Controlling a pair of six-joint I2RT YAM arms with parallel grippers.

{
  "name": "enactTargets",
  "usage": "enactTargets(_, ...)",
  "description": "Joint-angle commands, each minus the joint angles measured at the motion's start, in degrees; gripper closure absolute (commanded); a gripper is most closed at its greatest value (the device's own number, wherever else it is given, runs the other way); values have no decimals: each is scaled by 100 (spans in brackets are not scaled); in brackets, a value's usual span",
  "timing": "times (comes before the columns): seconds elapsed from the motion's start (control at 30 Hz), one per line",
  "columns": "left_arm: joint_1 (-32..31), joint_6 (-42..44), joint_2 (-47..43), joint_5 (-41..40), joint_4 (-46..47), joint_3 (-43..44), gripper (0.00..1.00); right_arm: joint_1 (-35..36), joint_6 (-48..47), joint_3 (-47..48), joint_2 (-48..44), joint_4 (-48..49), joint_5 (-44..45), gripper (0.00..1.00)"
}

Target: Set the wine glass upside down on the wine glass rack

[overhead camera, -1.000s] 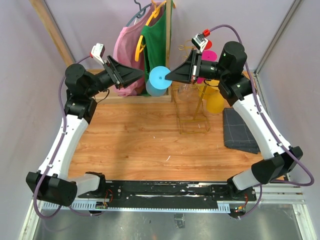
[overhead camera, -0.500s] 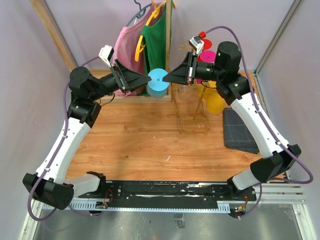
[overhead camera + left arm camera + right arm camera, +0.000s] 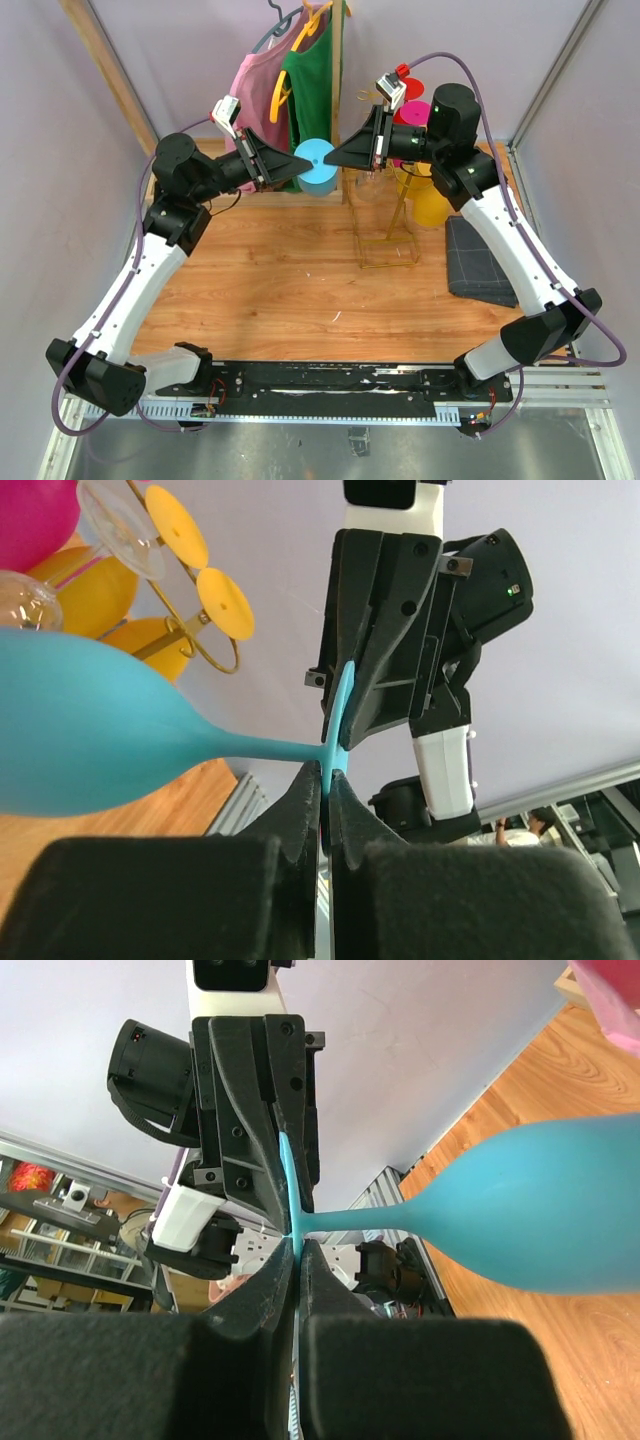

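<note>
Gripping the wine glass (image 3: 318, 178) from opposite sides, both arms are holding it in the air over the far edge of the worktop (image 3: 280, 290). The glass is blue and is hanging roughly inverted, with its foot uppermost and its bowl pointing down. It is sitting just left of the wine glass rack (image 3: 398, 212), beside the rack and not on it.

The left gripper (image 3: 292, 158) is reaching in from the left. Its fingers are pressing almost together, with only the thin rim of the foot between them. The left wrist view is confirming this: the fingers (image 3: 305, 800) are pinching the edge of the blue disc where the stem is meeting it.

The right gripper (image 3: 336, 156) is reaching in from the right and is clamping the opposite rim of the same foot. Its jaws are likewise standing nearly together on the disc, as the right wrist view is showing at the fingertips (image 3: 296, 1250). Each wrist view is also showing the other gripper biting the far side of the foot.

The gold wire rack is standing near the far right corner, already carrying a pink glass (image 3: 413, 112) and yellow glasses (image 3: 432, 205). A grey cloth (image 3: 480, 262) is lying at the right edge. A wooden clothes rack with a green garment (image 3: 310, 70) and a pink garment (image 3: 255, 90) is standing at the far edge, behind the held glass.
</note>
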Motion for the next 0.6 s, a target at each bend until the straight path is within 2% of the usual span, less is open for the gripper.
enactTargets(0.0,-90,130,-13,-60,-36,206,100,84,-127,118,-57,45,72,99)
enactTargets(0.17,-96,241,-34,-219,-261,348,100,84,-184,98,-93,45,76,97)
enactTargets(0.23,-97,323,-32,-299,-378,445,100,84,-235,63,-144,45,103,82)
enactTargets(0.4,-94,312,2,-276,-511,640,100,23,-417,-24,-299,-39,101,67)
enactTargets(0.57,-98,299,69,-230,-681,875,100,-273,-650,-122,-567,-287,106,62)
